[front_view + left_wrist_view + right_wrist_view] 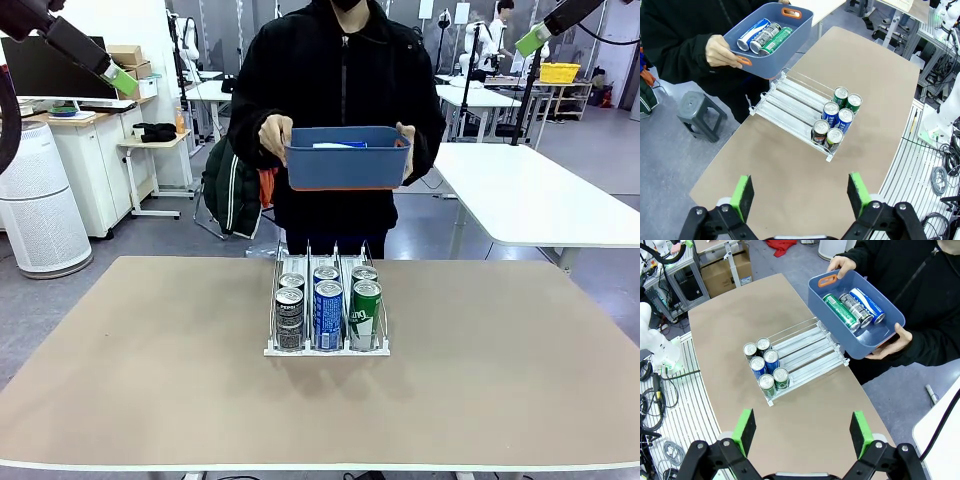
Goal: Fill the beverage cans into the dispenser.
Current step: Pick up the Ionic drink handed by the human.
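Beverage cans (327, 305) stand upright, six at the near end of the dispenser (790, 102) mid-table, its lanes running from me toward the person (340, 80), three more lying in the held blue tub (347, 165), lettering too small to read, my left gripper (800, 192) and right gripper (802, 430) both spread wide.

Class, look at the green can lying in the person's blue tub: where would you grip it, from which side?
Grip the green can mid-body, coming down from above through the open top of the blue tub. It lies on its side at the row's edge, bare floor on one flank; the black-grey can lies close on the other, so that side is likely tight.
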`<state>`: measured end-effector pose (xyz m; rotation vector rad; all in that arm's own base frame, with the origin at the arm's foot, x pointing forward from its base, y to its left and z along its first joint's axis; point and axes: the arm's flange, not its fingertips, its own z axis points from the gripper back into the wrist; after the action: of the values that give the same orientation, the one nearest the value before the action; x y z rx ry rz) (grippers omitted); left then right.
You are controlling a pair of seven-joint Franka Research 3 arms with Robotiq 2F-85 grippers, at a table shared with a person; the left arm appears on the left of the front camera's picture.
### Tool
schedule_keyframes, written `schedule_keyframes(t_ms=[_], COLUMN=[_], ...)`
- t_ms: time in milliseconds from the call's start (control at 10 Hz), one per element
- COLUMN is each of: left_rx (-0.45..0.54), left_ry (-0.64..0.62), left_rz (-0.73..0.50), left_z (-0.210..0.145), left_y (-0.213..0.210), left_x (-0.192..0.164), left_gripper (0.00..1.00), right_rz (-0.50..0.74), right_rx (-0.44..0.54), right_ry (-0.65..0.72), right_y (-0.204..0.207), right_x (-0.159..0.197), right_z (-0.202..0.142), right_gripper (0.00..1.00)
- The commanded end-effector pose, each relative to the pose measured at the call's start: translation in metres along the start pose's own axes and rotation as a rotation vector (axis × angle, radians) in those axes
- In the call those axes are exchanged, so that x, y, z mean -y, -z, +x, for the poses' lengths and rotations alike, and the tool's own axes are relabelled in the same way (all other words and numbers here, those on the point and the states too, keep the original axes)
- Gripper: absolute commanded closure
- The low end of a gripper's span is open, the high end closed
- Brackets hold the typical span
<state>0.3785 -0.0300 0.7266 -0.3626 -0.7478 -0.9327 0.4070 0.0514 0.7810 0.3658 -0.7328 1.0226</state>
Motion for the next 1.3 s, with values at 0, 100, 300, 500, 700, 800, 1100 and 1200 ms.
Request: schedule_keyframes(t_ms=[0, 100, 300, 500, 700, 800, 1100, 1200], left_rx=[-0.001, -0.001, -0.001, -0.001, -0.001, -0.001, -0.001, -0.001], left_ry=[0.003, 0.003, 0.003, 0.003, 0.003, 0.003, 0.003, 0.003], left_rz=[-0.003, -0.003, -0.003, -0.003, -0.003, -0.003, -0.003, -0.003], left_z=[0.0002, 0.0002, 0.0002, 0.0002, 0.0002, 0.0002, 0.0002, 0.0002], left_y=[0.0004, 0.0004, 0.0004, 0.0004, 0.0004, 0.0004, 0.0004, 0.0004], left_x=[0.0008, 0.0008, 0.0008, 0.0008, 0.0008, 0.0008, 0.0008, 0.0008], left_gripper=[0.0, 0.0, 0.0, 0.0, 0.0, 0.0, 0.0, 0.0], right_rz=[0.009, 0.009, 0.009, 0.009, 0.009, 0.009, 0.009, 0.009], right_rx=[0.006, 0.006, 0.006, 0.006, 0.006, 0.006, 0.006, 0.006], right_ry=[0.001, 0.001, 0.001, 0.001, 0.001, 0.001, 0.001, 0.001], right_y=[0.001, 0.001, 0.001, 0.001, 0.001, 0.001, 0.001, 0.001], right_x=[-0.0001, -0.0001, -0.0001, -0.0001, -0.0001, -0.0001, -0.0001, -0.0001], right_z=[0.0007, 0.0007, 0.0007, 0.0007, 0.0007, 0.0007, 0.0007, 0.0007], right_gripper=[0.0, 0.0, 0.0, 0.0, 0.0, 0.0, 0.0, 0.0])
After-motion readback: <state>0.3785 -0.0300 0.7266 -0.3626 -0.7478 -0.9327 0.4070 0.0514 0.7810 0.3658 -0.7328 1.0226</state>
